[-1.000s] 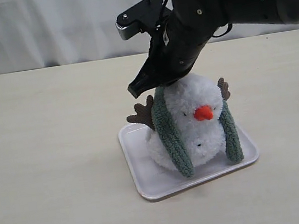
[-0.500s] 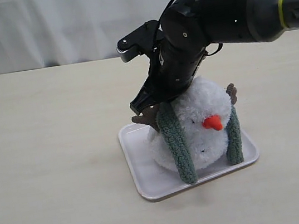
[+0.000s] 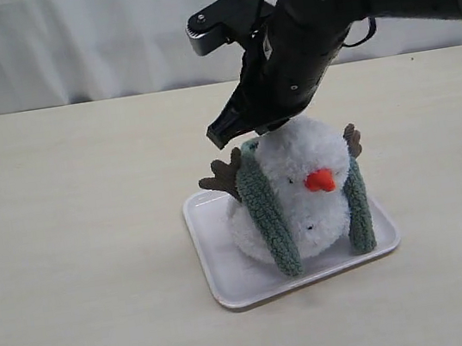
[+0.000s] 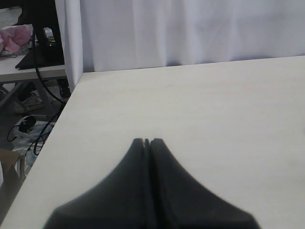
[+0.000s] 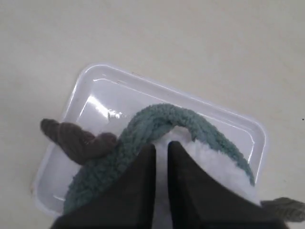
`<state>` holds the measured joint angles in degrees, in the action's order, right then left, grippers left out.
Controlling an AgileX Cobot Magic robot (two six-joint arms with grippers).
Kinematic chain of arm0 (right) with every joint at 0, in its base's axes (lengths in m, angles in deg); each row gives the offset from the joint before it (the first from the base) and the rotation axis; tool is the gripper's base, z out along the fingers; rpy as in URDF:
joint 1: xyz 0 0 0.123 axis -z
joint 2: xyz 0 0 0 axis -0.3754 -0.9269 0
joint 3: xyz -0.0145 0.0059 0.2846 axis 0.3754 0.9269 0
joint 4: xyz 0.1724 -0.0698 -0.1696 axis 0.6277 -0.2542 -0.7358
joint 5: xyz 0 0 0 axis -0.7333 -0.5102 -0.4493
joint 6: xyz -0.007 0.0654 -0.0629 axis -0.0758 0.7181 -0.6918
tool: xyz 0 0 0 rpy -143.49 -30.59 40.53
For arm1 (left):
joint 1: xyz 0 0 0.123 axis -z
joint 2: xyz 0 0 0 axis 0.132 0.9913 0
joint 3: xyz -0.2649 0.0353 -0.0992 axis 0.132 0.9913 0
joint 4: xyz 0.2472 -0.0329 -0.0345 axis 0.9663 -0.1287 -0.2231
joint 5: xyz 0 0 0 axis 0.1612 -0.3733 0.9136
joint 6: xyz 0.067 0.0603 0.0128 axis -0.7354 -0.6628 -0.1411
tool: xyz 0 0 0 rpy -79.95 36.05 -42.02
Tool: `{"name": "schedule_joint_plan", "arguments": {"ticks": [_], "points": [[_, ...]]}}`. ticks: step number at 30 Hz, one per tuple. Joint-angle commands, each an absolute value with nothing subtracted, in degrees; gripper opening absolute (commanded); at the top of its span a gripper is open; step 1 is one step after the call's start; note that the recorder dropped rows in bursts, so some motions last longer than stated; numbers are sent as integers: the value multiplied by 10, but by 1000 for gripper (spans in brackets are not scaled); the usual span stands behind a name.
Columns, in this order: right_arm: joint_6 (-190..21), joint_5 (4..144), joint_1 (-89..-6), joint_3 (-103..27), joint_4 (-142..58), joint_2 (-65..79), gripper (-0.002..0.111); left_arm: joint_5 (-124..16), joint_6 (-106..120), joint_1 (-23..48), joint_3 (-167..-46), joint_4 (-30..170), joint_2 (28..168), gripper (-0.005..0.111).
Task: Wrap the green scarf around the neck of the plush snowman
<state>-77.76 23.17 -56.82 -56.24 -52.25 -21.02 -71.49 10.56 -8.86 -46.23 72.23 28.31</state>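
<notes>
The plush snowman (image 3: 300,171) stands upright in a white tray (image 3: 221,270), nose toward the camera. The green scarf (image 3: 263,212) lies over the back of its neck, and both ends hang down its front, one on each side. My right gripper (image 3: 223,132) hovers just above and behind the snowman's head, near its brown twig arm (image 3: 219,177). In the right wrist view the right gripper (image 5: 161,145) has only a narrow slit between its jaws and holds nothing, over the scarf (image 5: 157,117) and white fluff (image 5: 209,157). My left gripper (image 4: 147,141) is shut over bare table, away from the toy.
The tray's rim (image 5: 95,71) surrounds the snowman closely. The pale table (image 3: 77,248) stretches around the tray, with a white curtain (image 3: 63,41) behind. The table's edge (image 4: 62,119) and clutter below it show in the left wrist view.
My right gripper dipped down behind the snowman's head, then rose clear of it. The snowman rocked to the right and settled back. The scarf stayed draped.
</notes>
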Motion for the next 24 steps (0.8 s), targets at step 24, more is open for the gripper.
{"name": "schedule_joint_plan", "arguments": {"ticks": [24], "points": [[-901, 399, -568, -329, -315, -147, 45, -710, 105, -89, -460, 720, 282, 0]]}}
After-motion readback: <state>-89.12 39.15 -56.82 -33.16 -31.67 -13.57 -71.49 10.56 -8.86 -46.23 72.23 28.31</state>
